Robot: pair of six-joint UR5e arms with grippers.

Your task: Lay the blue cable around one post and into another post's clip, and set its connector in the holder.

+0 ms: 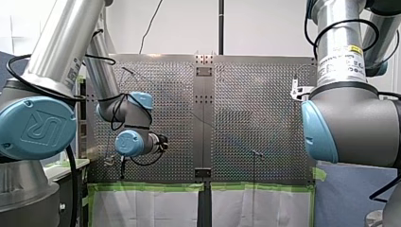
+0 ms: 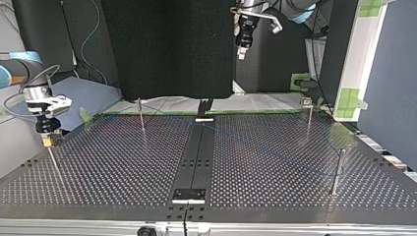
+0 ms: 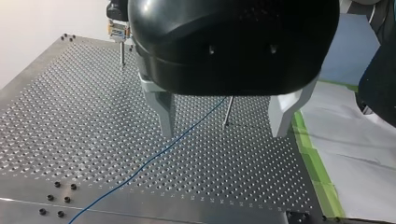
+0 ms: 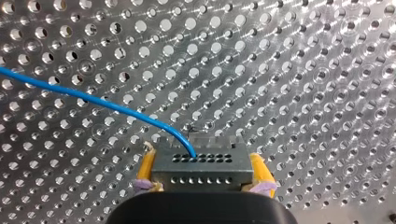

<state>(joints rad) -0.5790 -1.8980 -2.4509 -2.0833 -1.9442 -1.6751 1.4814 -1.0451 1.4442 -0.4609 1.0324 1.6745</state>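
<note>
The right tool (image 4: 202,183) is clamped on the connector (image 4: 201,163). Its yellow pads (image 4: 145,168) press the two sides, and the small metal block sits just ahead of the tool, low over the perforated worktop (image 4: 303,70). The blue cable (image 4: 93,98) leaves the connector's face and curves off to one side of the tool, above the holes.

The left tool (image 3: 223,130) hangs over the worktop well apart from the right one, its metal fingers (image 3: 163,112) spread wide open. The cable runs along the worktop beneath it, passing close by one finger. A thin post (image 3: 227,109) stands ahead of the left tool, close to the cable.
</note>
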